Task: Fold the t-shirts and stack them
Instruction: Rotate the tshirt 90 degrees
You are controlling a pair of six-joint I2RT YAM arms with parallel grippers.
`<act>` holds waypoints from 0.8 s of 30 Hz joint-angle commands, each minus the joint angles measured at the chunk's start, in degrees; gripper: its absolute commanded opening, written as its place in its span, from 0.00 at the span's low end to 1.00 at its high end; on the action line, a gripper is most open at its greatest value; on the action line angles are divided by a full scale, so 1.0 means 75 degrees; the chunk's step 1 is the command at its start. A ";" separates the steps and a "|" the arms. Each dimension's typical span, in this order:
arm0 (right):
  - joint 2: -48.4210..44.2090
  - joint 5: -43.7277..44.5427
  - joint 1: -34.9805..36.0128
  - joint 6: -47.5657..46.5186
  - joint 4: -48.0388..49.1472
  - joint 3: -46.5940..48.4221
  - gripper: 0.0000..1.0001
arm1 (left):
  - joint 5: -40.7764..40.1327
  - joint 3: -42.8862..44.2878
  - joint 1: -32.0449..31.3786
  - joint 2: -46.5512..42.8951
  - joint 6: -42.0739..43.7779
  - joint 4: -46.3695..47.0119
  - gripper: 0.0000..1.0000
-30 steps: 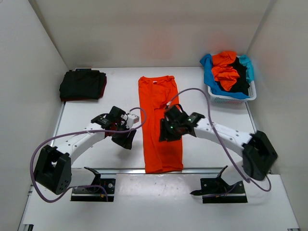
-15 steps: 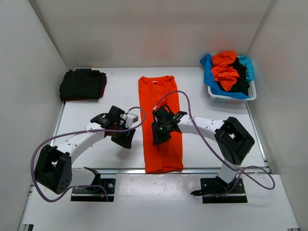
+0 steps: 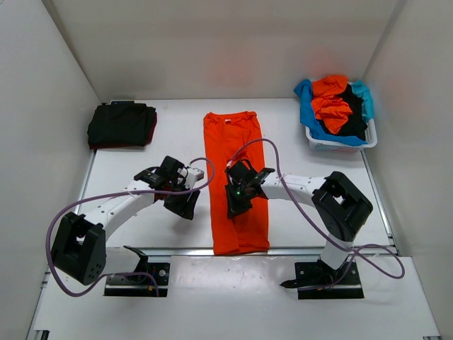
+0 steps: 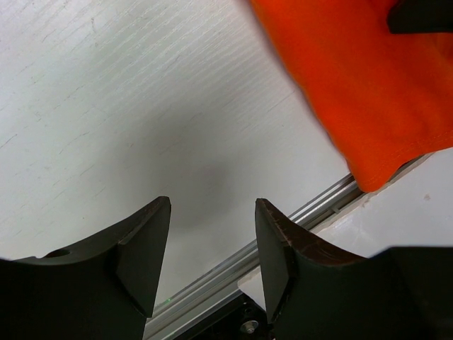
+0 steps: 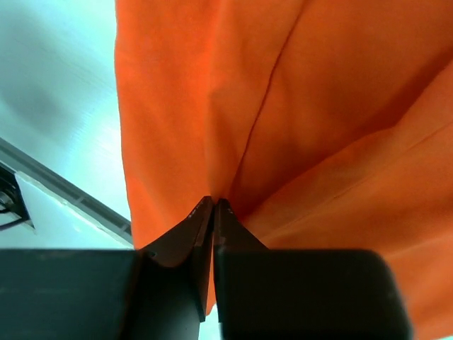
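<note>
Once R pincer point(image 5: 213, 203) had swung in & clenched on orange t-shirt point(image 3: 231, 142), fold could begin; L pincer point(image 4: 212, 207) stayed released.

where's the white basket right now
In the top view the white basket sits at the table's far right corner, heaped with loose shirts, to the right of the flat orange t-shirt.

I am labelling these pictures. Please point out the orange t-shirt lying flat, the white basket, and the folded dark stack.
orange t-shirt point(image 3: 228, 142), top view, chest area
white basket point(image 3: 340, 146), top view, near wall
folded dark stack point(image 3: 122, 125), top view, its middle
</note>
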 commanded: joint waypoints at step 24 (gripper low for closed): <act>-0.2452 0.0633 -0.0407 0.0749 -0.0038 -0.1156 0.43 | 0.0825 0.0209 -0.0988 -0.0040 0.0132 -0.0082 0.63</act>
